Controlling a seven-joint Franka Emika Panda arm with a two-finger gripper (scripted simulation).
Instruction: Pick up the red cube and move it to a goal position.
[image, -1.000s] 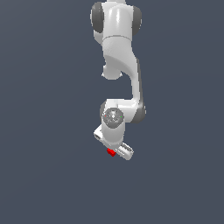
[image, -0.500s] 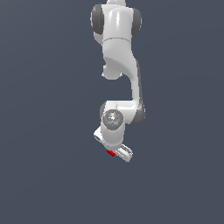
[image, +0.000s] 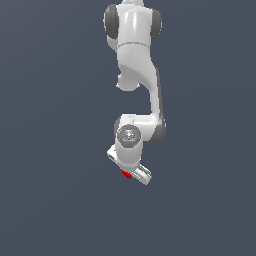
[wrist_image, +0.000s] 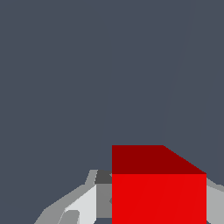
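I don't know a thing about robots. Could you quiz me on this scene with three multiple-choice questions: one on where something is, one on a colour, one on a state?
1. Where is the cube?
A. between the gripper's jaws
B. lying far from the arm
C. on top of the arm's base

2. What colour is the cube?
A. blue
B. red
C. green

3. What are the jaws doing?
A. spread wide, empty
B. closed on the cube
C. hidden from both views

Answers:
1. A: the red cube sits at the gripper, with grey fingers at its sides.
2. B: its faces are bright red in both views.
3. B: the wrist view shows the jaws flanking the cube.
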